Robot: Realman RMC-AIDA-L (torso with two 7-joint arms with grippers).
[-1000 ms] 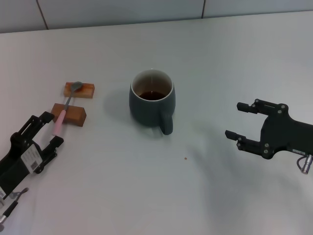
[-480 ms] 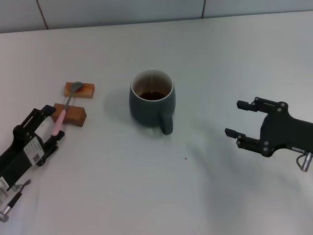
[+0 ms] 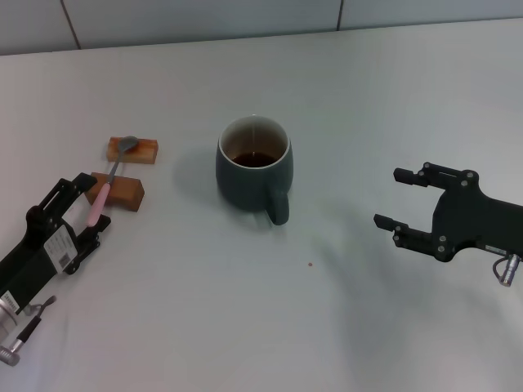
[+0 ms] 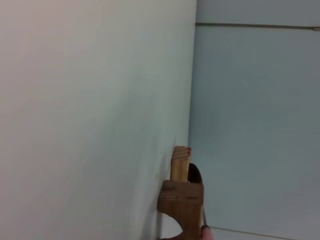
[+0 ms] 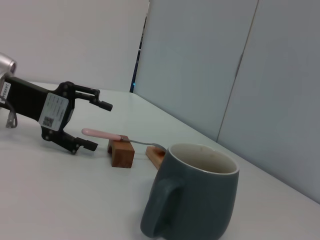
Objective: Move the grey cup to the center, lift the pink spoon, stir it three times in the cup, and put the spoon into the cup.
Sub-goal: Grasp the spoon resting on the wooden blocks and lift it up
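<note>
Grey cup [image 3: 254, 167] sits upright mid-table [image 3: 245, 327], handle pointing toward the robot, dark brown liquid low inside against a pale inner wall. You can see it close up in the right wrist view [image 5: 192, 192], handle on the near side.

Pink spoon [image 3: 109, 183] lies bridged across two brown wooden blocks on the robot's left side of the table, well apart from the cup. Metal bowl rests on the far block [image 3: 133, 149], handle crosses the near block [image 3: 116, 191] and sticks out past it toward the left hand. In the right wrist view the spoon [image 5: 112, 136] sits level on the near block [image 5: 122, 153], clear of the table.

Left hand [image 3: 86, 211] is low over the table, fingers spread, one each side of the pink handle's free end. It grips nothing; from the head view you can't tell if a finger touches the handle, but the right wrist view [image 5: 93, 125] shows a gap on both sides of the handle tip. Left wrist view only gives you the blocks edge-on [image 4: 182, 197] and a sliver of pink handle at the frame edge.

Right hand [image 3: 396, 198] hovers on the robot's right, well apart from the cup, fingers wide and holding nothing.
</note>
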